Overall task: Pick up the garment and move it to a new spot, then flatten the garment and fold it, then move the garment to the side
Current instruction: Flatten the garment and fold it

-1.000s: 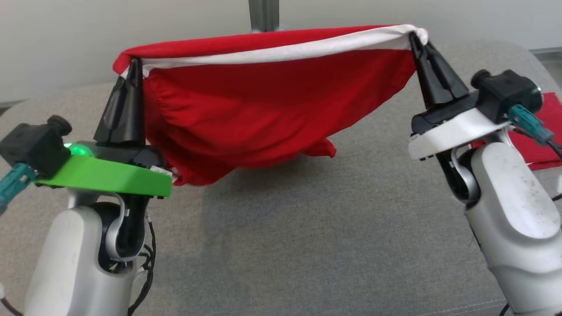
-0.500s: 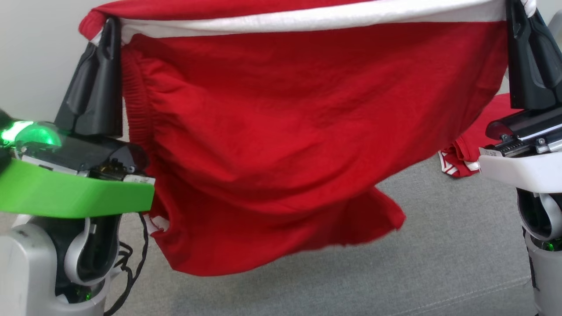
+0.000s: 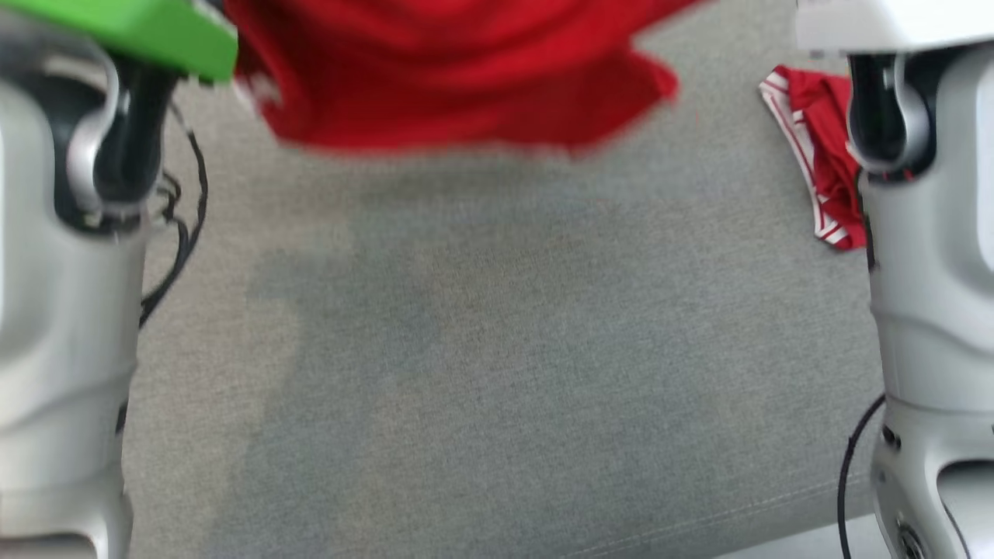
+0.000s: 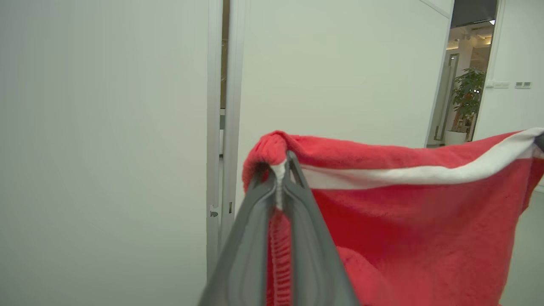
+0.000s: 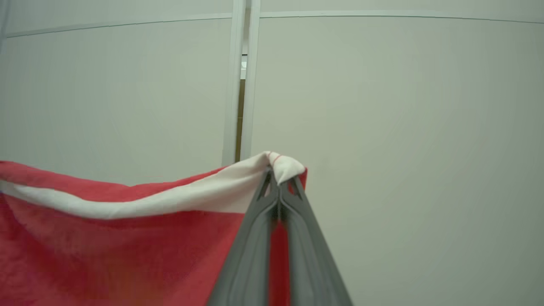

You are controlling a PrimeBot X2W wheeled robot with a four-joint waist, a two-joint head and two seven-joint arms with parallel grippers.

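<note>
Hanging clear of the grey surface (image 3: pixel 497 349), the garment (image 3: pixel 458 78) is being carried by its white-banded top edge, probably to spread it out for flattening. The left gripper (image 4: pixel 280 168) is clamping one corner and the right gripper (image 5: pixel 279 180) the other, with the cloth drooping below both.

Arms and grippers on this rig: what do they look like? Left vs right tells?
Pale grey rounded shells, black joints. The left arm has a green plate and loose black cables; the right arm a white plate and one black cable. The left gripper and right gripper: long dark-grey jaws, tapering to tips.
</note>
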